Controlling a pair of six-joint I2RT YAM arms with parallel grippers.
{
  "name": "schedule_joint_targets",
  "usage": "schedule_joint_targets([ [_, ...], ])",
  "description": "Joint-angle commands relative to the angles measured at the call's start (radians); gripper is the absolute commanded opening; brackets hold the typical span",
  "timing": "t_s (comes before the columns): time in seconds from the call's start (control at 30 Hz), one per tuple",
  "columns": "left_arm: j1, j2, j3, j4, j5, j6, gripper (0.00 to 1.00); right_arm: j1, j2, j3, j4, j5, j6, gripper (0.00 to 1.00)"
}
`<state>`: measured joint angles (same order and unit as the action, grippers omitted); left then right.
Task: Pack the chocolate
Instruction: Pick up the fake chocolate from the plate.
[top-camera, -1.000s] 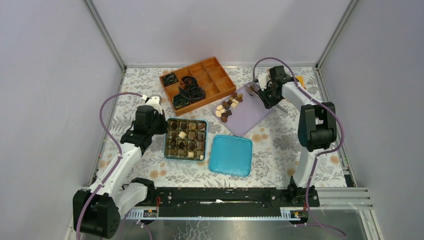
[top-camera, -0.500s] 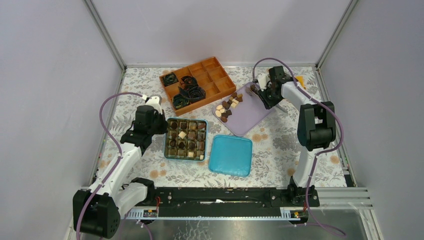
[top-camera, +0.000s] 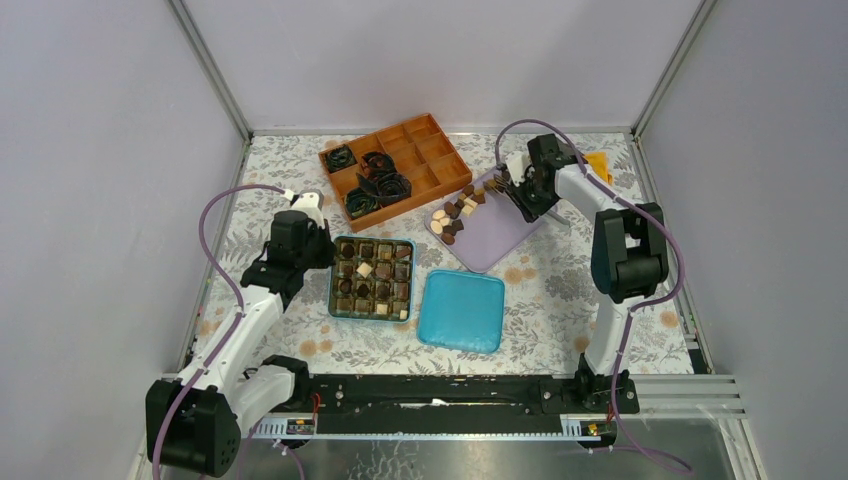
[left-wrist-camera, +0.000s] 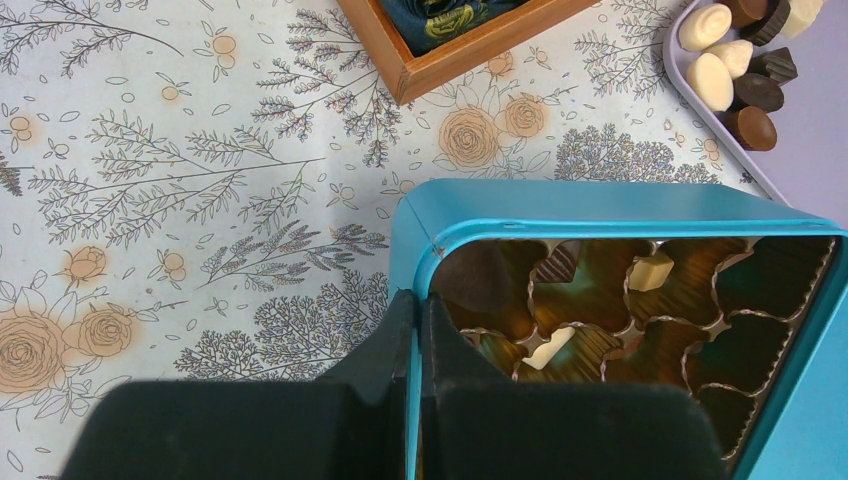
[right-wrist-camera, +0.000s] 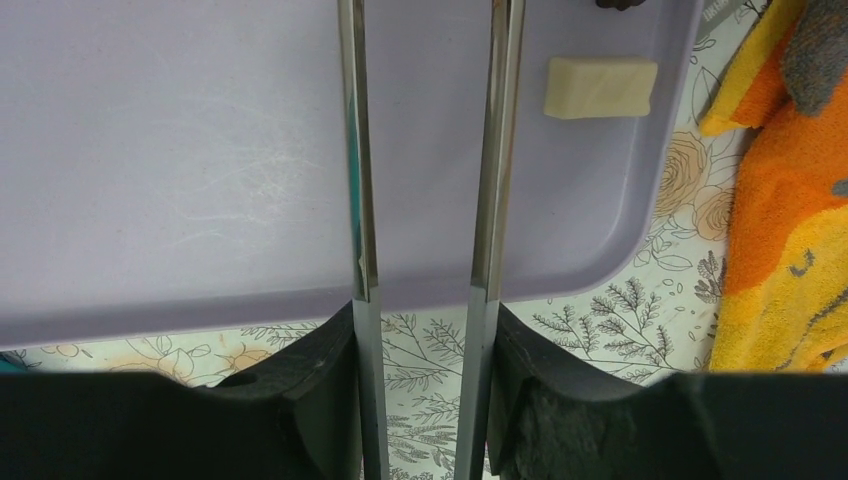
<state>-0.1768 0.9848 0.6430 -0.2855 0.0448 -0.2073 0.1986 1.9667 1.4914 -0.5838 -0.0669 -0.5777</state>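
- Floral-print cloth covers the desk (top-camera: 560, 290); plain lilac walls enclose it on three sides, metal rails at corners.
- Chocolate (top-camera: 455, 212) piled at left end of lilac tray (top-camera: 500, 235), far centre; more in teal box (top-camera: 372, 278).
- Left pincer (left-wrist-camera: 418, 330) clamped tight on teal box wall.
- Right pincer (right-wrist-camera: 425, 200) partly parted over tray, holding metal tongs.
- Teal lid (top-camera: 462, 311) near centre; wooden divider tray (top-camera: 396, 163) far.

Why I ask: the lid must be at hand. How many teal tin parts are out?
2. The teal box, holding chocolates, has its rim pinched by the left gripper; the teal lid lies beside it on the right. None seem hidden.
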Motion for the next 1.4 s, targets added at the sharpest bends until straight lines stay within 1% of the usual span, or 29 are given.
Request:
schedule_joint_targets([
  [0.0, 0.003, -0.008, 0.051, 0.064, 0.024, -0.026, 0.00, 0.013, 0.000, 0.044, -0.004, 0.022, -0.016, 0.45],
  [0.23, 0.003, -0.007, 0.049, 0.063, 0.023, -0.026, 0.00, 0.013, -0.003, 0.051, -0.004, 0.001, -0.009, 0.40],
  [0.4, 0.003, -0.008, 0.049, 0.063, 0.024, -0.026, 0.00, 0.012, -0.065, 0.013, 0.005, -0.033, -0.001, 0.28],
  [0.47, 0.003, -0.008, 0.050, 0.063, 0.026, -0.027, 0.00, 0.009, -0.109, -0.019, 0.012, -0.051, 0.005, 0.25],
  [0.67, 0.003, -0.009, 0.051, 0.063, 0.031, -0.029, 0.00, -0.005, -0.220, -0.132, -0.004, -0.118, -0.002, 0.24],
  [0.87, 0.004, -0.011, 0.050, 0.063, 0.038, -0.030, 0.00, -0.005, -0.300, -0.274, 0.027, -0.117, -0.009, 0.24],
  [1.17, 0.003, -0.018, 0.047, 0.064, 0.038, -0.031, 0.00, -0.008, -0.402, -0.394, 0.056, -0.167, 0.006, 0.23],
  [1.37, 0.003, -0.021, 0.049, 0.064, 0.039, -0.029, 0.00, -0.010, -0.501, -0.458, 0.057, -0.252, -0.023, 0.17],
])
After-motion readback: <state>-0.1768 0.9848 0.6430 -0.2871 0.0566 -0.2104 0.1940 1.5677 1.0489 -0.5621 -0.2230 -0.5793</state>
